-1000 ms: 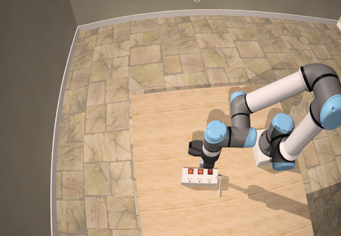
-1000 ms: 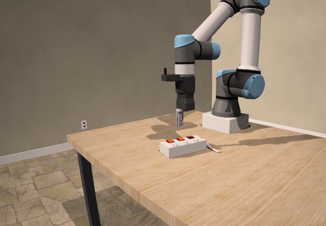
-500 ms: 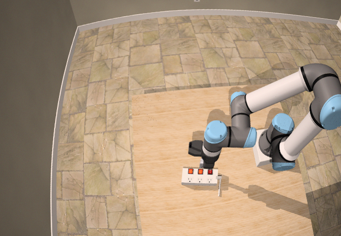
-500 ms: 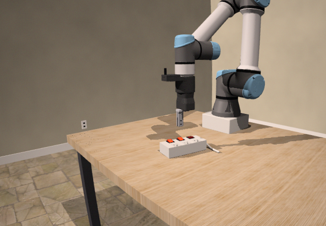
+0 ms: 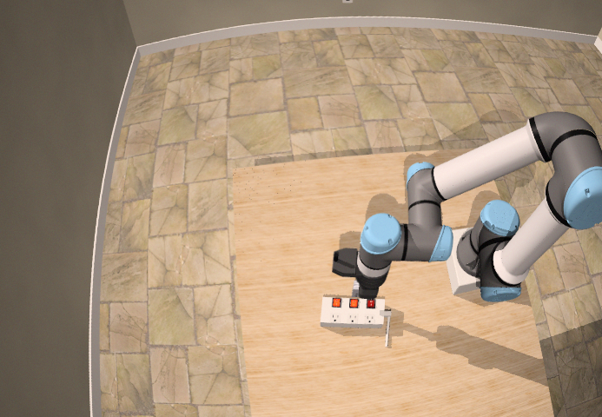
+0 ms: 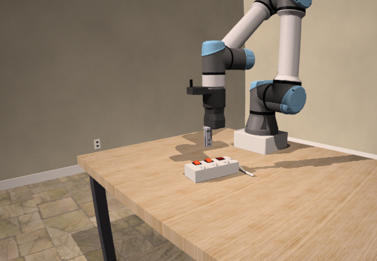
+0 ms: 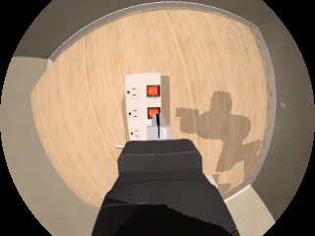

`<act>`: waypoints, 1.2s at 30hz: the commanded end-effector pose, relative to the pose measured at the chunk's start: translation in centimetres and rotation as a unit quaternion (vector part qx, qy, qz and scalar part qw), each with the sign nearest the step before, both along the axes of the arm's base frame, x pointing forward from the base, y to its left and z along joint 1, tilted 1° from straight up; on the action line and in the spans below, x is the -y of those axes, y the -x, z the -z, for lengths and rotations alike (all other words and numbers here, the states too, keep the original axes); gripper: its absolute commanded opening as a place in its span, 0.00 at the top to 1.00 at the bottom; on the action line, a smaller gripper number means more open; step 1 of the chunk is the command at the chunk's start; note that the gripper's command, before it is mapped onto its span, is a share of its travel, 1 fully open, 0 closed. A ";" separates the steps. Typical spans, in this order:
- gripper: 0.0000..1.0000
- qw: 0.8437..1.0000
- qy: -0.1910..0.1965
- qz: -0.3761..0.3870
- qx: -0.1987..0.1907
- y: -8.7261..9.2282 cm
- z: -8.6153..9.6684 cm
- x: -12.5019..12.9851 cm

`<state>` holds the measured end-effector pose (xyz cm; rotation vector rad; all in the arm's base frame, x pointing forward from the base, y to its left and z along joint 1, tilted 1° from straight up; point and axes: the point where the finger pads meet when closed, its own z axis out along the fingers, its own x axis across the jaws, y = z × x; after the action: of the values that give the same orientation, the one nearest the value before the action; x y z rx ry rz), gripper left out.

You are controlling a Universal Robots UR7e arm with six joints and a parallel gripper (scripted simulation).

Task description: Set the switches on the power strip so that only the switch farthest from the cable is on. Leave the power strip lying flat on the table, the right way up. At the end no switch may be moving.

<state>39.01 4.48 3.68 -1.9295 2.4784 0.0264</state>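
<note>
A white power strip (image 5: 352, 311) lies flat on the wooden table, right way up, and it also shows in the side view (image 6: 211, 168). Its short cable (image 5: 387, 330) leaves the right end. The switch farthest from the cable (image 5: 336, 302) and the middle switch (image 5: 353, 302) glow bright orange-red. The switch nearest the cable (image 5: 370, 303) is dark red. My gripper (image 6: 207, 144) is shut and empty. It hangs well above the table, over the strip's far edge. In the wrist view the fingertips (image 7: 157, 133) sit over the middle switch (image 7: 154, 113), and the farthest switch (image 7: 153, 90) shows beyond. The switch nearest the cable is hidden there.
The robot's white base block (image 6: 260, 141) stands on the table behind and to the right of the strip. The table's left edge (image 6: 108, 181) drops to a tiled floor. A wall outlet (image 6: 97, 143) is on the far wall.
</note>
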 end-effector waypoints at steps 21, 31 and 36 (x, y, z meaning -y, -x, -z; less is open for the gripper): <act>1.00 1.000 0.000 0.000 0.000 -0.1 2.5 0.0; 1.00 1.000 0.000 0.000 0.000 -0.1 3.3 -0.1; 1.00 1.000 0.000 0.000 0.000 -0.1 3.7 -0.1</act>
<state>39.05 4.56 0.23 -1.9298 2.4788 0.0272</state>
